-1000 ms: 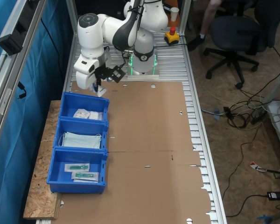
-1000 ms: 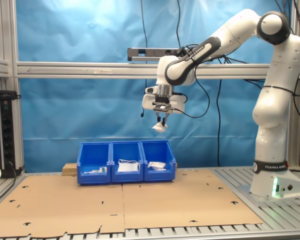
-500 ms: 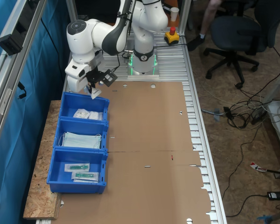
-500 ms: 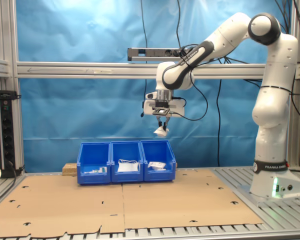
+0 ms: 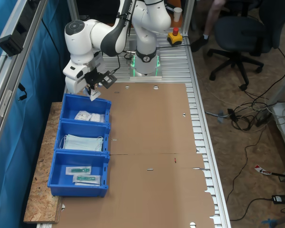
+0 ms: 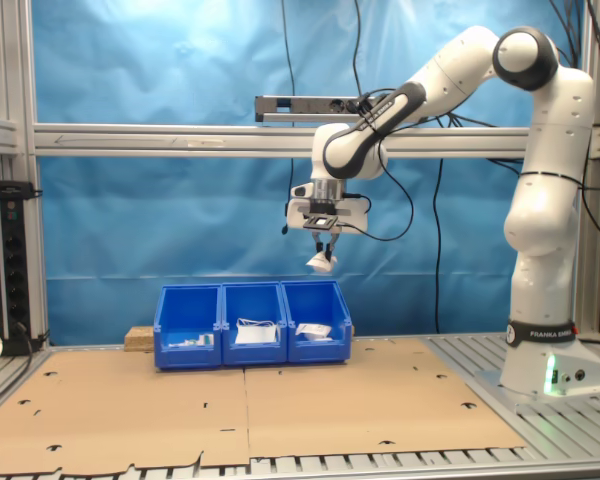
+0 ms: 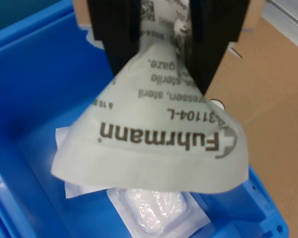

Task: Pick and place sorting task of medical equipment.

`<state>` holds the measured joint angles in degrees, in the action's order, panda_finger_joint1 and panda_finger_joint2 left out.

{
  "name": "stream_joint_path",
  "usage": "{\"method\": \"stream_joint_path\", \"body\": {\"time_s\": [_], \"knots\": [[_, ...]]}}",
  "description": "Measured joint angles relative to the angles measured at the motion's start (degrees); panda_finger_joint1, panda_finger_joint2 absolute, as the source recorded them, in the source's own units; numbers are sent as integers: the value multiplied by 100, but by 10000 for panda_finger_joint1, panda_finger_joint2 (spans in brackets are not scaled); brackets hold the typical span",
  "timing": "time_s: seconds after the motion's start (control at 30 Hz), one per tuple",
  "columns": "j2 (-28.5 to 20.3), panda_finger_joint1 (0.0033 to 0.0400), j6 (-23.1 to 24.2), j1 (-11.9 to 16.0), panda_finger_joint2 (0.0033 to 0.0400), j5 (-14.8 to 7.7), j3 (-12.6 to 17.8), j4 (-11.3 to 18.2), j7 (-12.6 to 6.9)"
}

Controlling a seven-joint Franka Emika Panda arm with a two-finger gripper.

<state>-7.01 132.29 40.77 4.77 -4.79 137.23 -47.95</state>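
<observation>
The two black fingers (image 7: 120,37) are clamped on the upper edge of a white sealed packet (image 7: 159,144), which hangs bowed from them with its dark-printed face toward the wrist camera. Just behind the packet in the wrist view lies the blue floor of a bin (image 7: 35,104), and on it more white packets (image 7: 154,210), one with a padded square showing through its clear cover.

In the second exterior view the gripper (image 6: 323,243) points straight down and the packet (image 6: 322,263) dangles from it in the air, well above the row of three blue bins and over the end bin (image 6: 317,320) nearest the robot's base. That bin holds a few white packets (image 6: 313,329). The middle bin (image 6: 253,321) holds pale folded masks (image 6: 253,333), and the far bin (image 6: 188,322) holds long clear pouches with green parts (image 5: 79,170).

In the first exterior view the gripper (image 5: 91,88) hangs at the rim of the end bin (image 5: 85,110), with the packet (image 5: 94,94) just over the bin's edge. The bins stand side by side along the edge of a brown cardboard sheet (image 5: 152,142) that covers the table, with a strip of chipboard (image 5: 42,190) beside them. Beyond the arm's base (image 5: 145,64) sit a red button on a yellow box (image 5: 175,36) and a white cup (image 5: 177,14). Farther off are a dark office chair (image 5: 242,33) and a person's legs (image 5: 210,19).
</observation>
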Motion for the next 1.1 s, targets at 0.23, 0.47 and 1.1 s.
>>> {"method": "stream_joint_path", "body": {"time_s": [0.23,0.47,1.1], "knots": [[55,67,0,0,67,0,11,-23,3],[182,67,0,0,67,0,65,-91,3],[302,67,0,18,67,0,261,-146,3]]}}
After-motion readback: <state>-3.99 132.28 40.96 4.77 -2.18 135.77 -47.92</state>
